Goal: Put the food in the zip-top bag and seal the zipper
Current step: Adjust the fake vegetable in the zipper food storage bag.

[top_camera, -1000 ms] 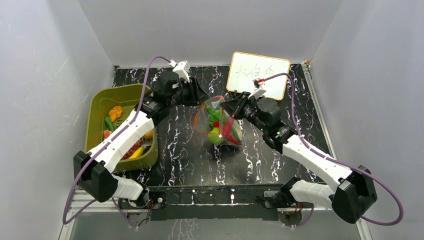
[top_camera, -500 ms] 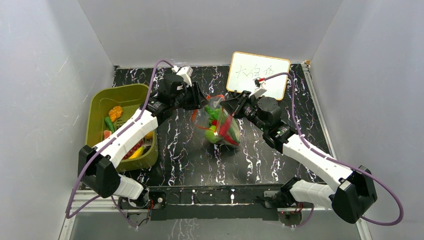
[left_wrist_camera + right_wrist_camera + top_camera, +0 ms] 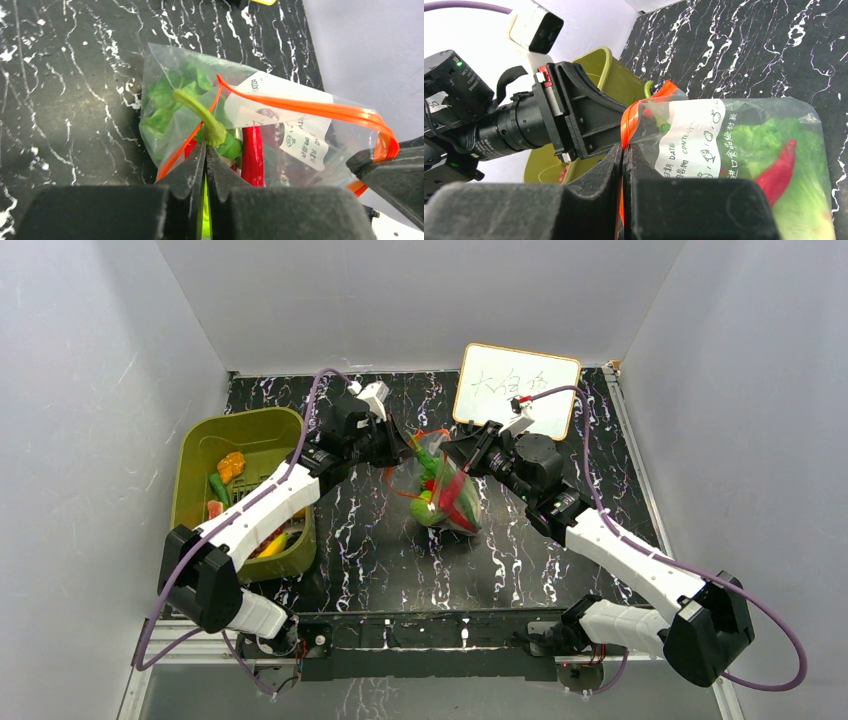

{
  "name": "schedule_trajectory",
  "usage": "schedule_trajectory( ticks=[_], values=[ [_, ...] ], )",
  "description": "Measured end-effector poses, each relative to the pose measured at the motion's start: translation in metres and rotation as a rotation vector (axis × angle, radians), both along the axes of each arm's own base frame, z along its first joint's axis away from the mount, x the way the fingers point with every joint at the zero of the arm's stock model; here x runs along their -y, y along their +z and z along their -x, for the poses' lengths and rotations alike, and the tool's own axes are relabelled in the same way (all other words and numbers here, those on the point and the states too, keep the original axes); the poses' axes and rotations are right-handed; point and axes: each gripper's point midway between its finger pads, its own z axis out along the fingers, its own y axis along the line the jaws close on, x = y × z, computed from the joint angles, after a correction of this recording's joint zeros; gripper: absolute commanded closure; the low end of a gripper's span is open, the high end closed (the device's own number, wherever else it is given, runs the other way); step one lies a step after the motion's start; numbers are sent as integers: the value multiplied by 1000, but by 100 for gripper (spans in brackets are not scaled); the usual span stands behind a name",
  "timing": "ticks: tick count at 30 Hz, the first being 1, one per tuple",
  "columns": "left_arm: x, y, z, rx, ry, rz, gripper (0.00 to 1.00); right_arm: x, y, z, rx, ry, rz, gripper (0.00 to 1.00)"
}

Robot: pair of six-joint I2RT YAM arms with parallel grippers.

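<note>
The zip-top bag [image 3: 450,502] is located at the centre of the top view, on the black marbled table [image 3: 380,540], between the two grippers. Part of the food is seen inside it: pale green leafy cabbage [image 3: 769,145] and a red pepper [image 3: 252,155] are visible through the clear plastic. The zipper [image 3: 310,106] is not sealed; in the left wrist view the red-orange strip is seen parted into a loop, so the mouth is open. The right gripper [image 3: 623,150] is fully closed, and the zipper is pinched at the end of the mouth lying toward the right of the top view. The jaws of the left gripper [image 3: 205,150] are drawn nearly together at the opposite side of the mouth. A thin yellow-green sliver is seen in the gap, in line with a green pepper [image 3: 212,131] whose curved stem sticks up out of the opening; the pepper is judged to be loose, although this is not fully confirmed. More food, including an orange piece [image 3: 231,466], lies in the olive-green basket [image 3: 195,455] at the left of the frame. The task is judged to be partly complete: loading is to be finished, and the zipper is then to be pressed shut along its length.
</note>
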Motion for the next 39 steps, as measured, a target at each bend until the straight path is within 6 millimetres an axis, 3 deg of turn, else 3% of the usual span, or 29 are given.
schedule_trajectory(
  ticks=[5,12,15,16,23,32,39],
  values=[
    [11,4,2,18,-61,33,100,2,-1,-3,8,-18,14,100],
    [26,39,21,123,-205,150,100,0,15,-24,67,-54,87,100],
    [25,42,24,125,-211,156,67,0,24,-27,89,-60,89,100],
    [24,40,24,117,-199,152,60,0,26,-27,95,-60,88,100],
    [2,23,19,81,-41,110,50,0,27,-28,97,-63,88,100],
    [-33,59,16,189,142,112,44,-1,25,-26,67,-61,70,100],
    [-39,58,15,175,183,112,47,-2,25,-26,40,-64,33,100]
  ],
)
